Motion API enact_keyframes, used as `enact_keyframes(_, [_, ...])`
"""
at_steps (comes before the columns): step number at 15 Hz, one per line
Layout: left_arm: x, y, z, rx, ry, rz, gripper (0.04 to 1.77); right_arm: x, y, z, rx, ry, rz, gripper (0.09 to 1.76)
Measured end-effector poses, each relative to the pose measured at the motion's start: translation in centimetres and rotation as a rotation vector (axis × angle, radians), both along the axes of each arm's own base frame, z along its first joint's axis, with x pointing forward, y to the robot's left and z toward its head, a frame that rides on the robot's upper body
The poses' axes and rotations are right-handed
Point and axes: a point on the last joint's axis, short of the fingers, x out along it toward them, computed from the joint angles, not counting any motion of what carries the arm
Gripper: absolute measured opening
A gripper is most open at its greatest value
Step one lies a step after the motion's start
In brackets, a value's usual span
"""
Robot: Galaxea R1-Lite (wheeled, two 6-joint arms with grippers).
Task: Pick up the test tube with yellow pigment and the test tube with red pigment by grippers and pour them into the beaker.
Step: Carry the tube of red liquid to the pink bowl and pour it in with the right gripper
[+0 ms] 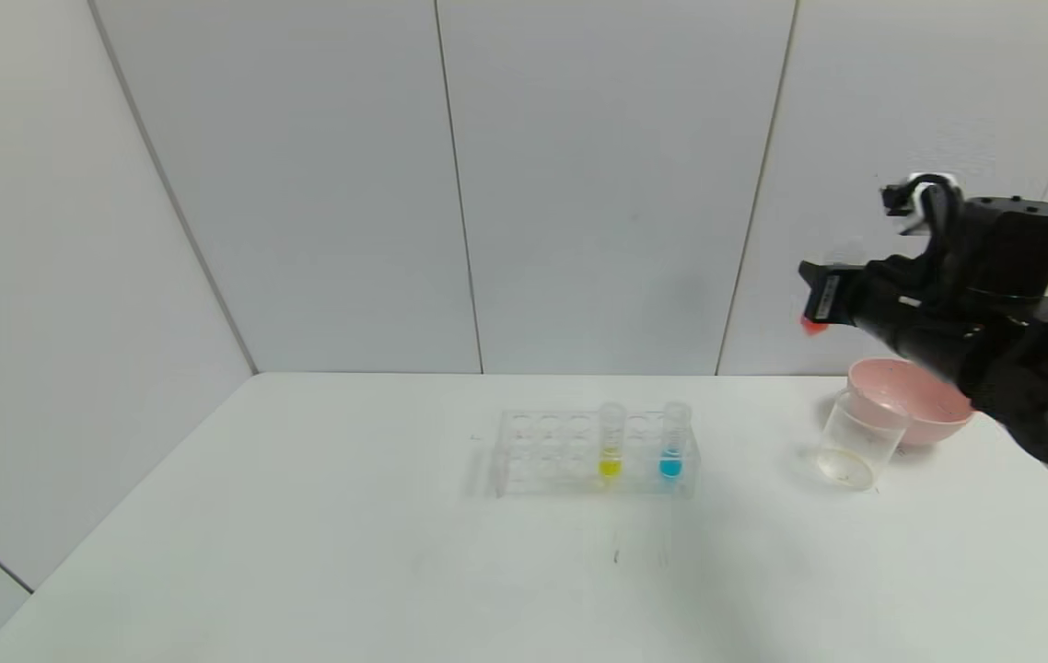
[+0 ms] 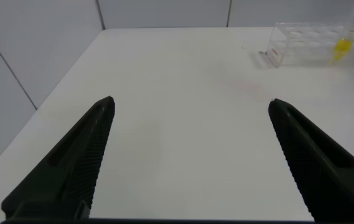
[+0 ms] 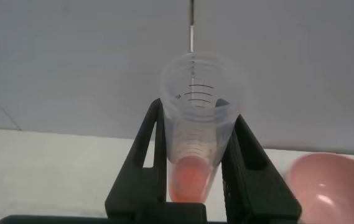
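Table: white, set against pale wall panels; carries the rack, bowl and beaker.
Right arm: black, raised above the table's right side, over the pink bowl.
Pink bowl: on the table at the right, just behind the beaker and touching or nearly touching it.
Rack: clear, with rows of holes, near the table's middle; holds two upright tubes.
Beaker: clear, standing on the table just in front of the bowl, well right of the rack.
Right gripper: fingers closed on the test tube with red pigment, one on each side.
Left gripper: raised, facing the bare left part of the table, fingers spread wide apart, holding nothing.
Test tube with red pigment: held in the air well above the table, clear with printed marks, orange-red liquid at its closed end.
Test tube with yellow pigment: upright in the rack, yellow at the bottom.
Blue-liquid tube: upright in the rack, just right of the yellow one.
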Motion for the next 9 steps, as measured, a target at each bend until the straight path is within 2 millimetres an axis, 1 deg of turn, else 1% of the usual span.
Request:
enact_keyframes(2, [0.0, 0.0, 0.0, 0.0, 0.0, 0.0, 1.76, -0.4, -5.5, -0.1, -0.043, -0.016, 0.045, 0.56])
enact_keyframes(4, [0.0, 0.0, 0.0, 0.0, 0.0, 0.0, 1.76, -1.0, -10.1, -0.3, -0.128, -0.053, 0.09, 0.56])
enact_keyframes(7, [0.0, 0.0, 0.0, 0.0, 0.0, 0.0, 1.76, -1.6, -15.2, -0.8, -0.309, -0.116, 0.196, 0.56])
enact_keyframes(9, [0.0, 0.0, 0.0, 0.0, 0.0, 0.0, 1.76, -1.8, -17.3, -1.8, -0.441, -0.121, 0.216, 0.56])
